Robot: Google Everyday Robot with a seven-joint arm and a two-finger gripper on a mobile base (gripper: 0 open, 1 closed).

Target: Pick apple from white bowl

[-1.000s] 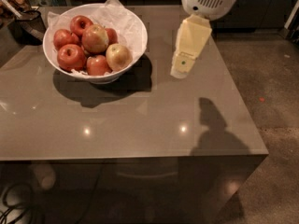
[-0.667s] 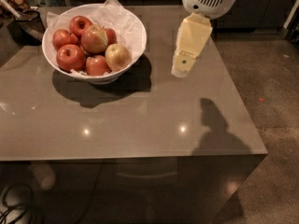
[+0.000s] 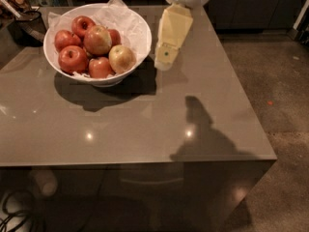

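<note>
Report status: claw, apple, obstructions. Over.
Claw outside white bowl, by its right rim. Pale apple at bowl's front right, not gripped. Red apple crowds its left; bowl rim between it and claw.

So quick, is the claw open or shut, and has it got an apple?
Claw: cannot tell if open or shut. It hangs beside the white bowl; the pale apple sits in it.

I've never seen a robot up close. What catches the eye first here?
A white bowl heaped with red apples sits at the far left of the table, the palest apple against its right side. Just right of the bowl, the robot's pale yellow tool hangs, pointing down.
</note>
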